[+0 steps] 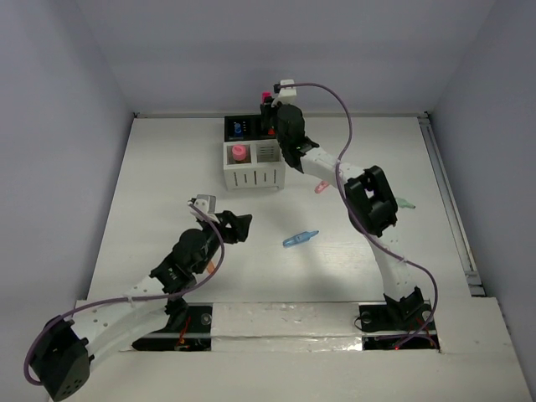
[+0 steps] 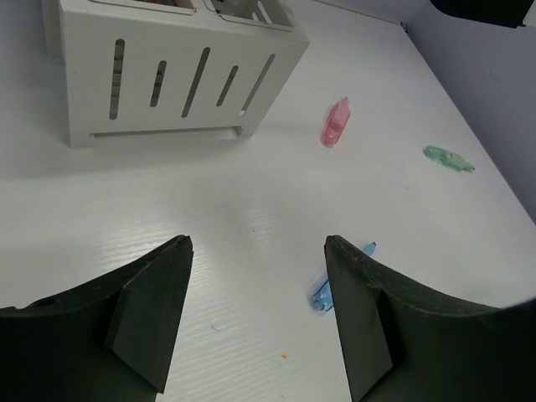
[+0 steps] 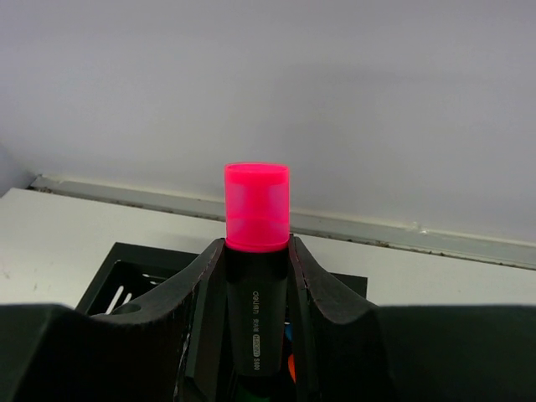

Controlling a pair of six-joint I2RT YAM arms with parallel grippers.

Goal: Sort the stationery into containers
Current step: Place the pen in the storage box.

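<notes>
- step in hand: putting a highlighter (image 3: 256,209) into a cup. the right claw (image 1: 274,102) is clamped on its black barrel and holds it upright, pink cap on top.
- the highlighter hangs over the back of the cups (image 2: 167,67), above the back right black cup (image 3: 138,261). in the wrist view that cup's rim shows below the fingers, with a bit of orange inside it.
- next move, by judgement: go straight down until the barrel's foot is inside the rim, then let go. the barrel has to stay upright and miss both the cup wall and whatever already stands in there.
- a second pink-capped piece (image 1: 239,153) stands in the front left white cup (image 1: 233,176), so it is worth checking that the black cup is the right home.
- the left claw (image 2: 258,247) is open and holds nothing. it hovers well above the table (image 2: 251,193).
- not yet sorted: a blue pen (image 1: 300,239) just beside the left claw's right finger, a pink pen (image 2: 335,123) near the cups, and a green pen (image 2: 448,157) well off to the right. all three lie flat on the table.
- the blue pen looks like the left claw's nearest pick.
</notes>
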